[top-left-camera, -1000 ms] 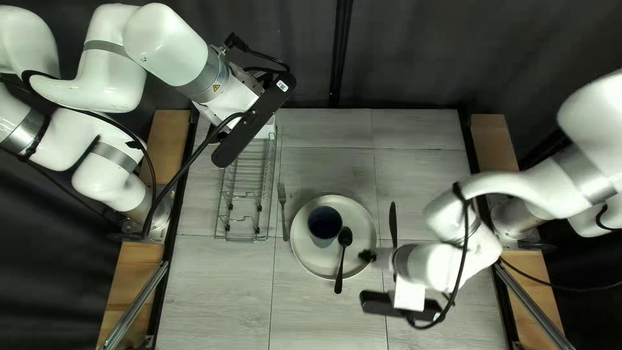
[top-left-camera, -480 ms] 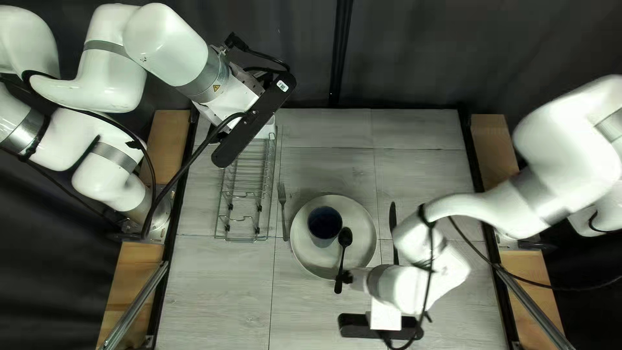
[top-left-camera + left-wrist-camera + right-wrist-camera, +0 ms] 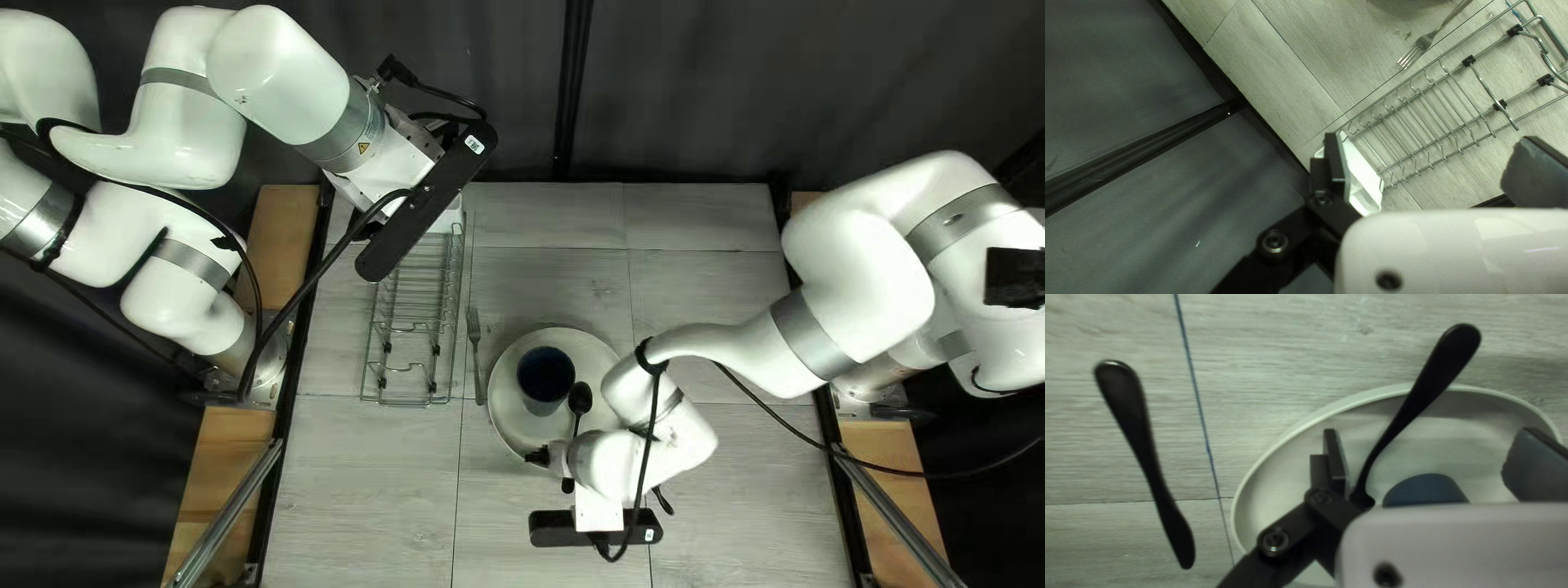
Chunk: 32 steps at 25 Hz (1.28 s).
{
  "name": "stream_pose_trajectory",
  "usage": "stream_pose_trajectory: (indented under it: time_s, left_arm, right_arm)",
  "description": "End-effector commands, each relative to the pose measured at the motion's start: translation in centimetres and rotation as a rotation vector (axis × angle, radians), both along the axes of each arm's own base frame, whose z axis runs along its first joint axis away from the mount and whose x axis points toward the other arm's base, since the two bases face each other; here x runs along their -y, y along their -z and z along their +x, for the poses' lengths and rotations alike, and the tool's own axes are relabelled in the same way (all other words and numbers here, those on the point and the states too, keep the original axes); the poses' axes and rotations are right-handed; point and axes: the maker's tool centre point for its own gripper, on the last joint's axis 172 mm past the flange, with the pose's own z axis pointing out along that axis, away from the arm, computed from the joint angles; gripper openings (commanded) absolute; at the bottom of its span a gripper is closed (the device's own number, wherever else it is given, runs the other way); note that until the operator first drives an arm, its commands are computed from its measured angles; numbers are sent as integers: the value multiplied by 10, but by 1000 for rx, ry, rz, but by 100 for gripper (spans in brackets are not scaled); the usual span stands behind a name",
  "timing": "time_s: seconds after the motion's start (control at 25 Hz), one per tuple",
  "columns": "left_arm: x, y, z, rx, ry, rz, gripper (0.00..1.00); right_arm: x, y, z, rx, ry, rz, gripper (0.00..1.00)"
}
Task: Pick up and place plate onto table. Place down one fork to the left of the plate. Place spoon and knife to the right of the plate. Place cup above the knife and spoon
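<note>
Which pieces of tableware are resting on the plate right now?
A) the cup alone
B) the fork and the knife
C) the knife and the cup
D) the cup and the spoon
D: the cup stands on the plate and the spoon lies with its bowl there and its handle reaching out over the rim, while the fork and the knife lie off it, on opposite sides.
</note>
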Motion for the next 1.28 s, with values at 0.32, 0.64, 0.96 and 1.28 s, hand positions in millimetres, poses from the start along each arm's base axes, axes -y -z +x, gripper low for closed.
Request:
stream_pose_trajectory:
  time_s: [0.32,0.64,0.96,1.28]
  left_arm:
    - [0,0,0,0,0,0,100]
    - [0,0,0,0,0,0,100]
    - [0,0,0,0,0,0,100]
    - [0,0,0,0,0,0,100]
  right_arm:
    - [4,16,-5,5,0,19,0]
    - [2,-13,-5,36,35,-2,0]
    - [-24,-46,-26,59,90,-40,0]
    - [-45,-24,-37,72,92,-27,0]
